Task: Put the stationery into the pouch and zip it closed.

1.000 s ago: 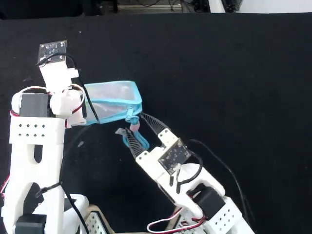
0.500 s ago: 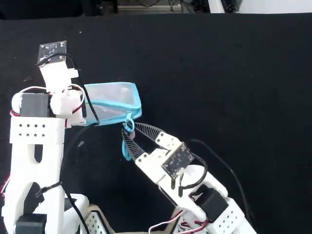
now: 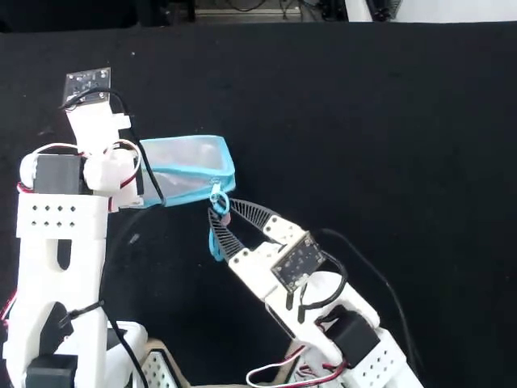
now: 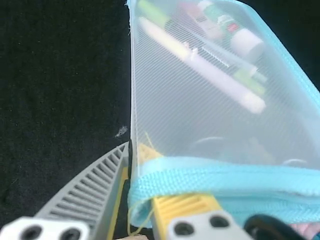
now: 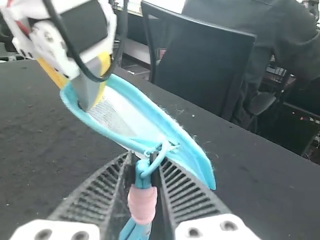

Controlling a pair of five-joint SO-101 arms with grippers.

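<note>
The translucent pouch [image 3: 184, 166] with teal zip edging hangs just above the black table between the two arms. My left gripper [image 3: 145, 184] is shut on the pouch's left end; in the left wrist view its fingers [image 4: 105, 192] pinch the teal zip band [image 4: 210, 175]. Through the mesh I see several pens and markers [image 4: 200, 65] inside. My right gripper [image 3: 221, 223] is at the pouch's near right corner, shut on the teal zipper pull cord [image 5: 146, 170] with its pink bead [image 5: 142, 204]. The pouch [image 5: 145, 122] and the left gripper [image 5: 89, 87] lie beyond it.
The black table [image 3: 363, 121] stretches open to the right and far side of the pouch. The left arm's white body [image 3: 56, 242] stands at the near left. A chair [image 5: 200, 65] stands beyond the table's far edge.
My right gripper has drawn slightly down and back toward the pouch corner, its fingers now tighter on the pull cord. The pouch and left arm have hardly moved.
</note>
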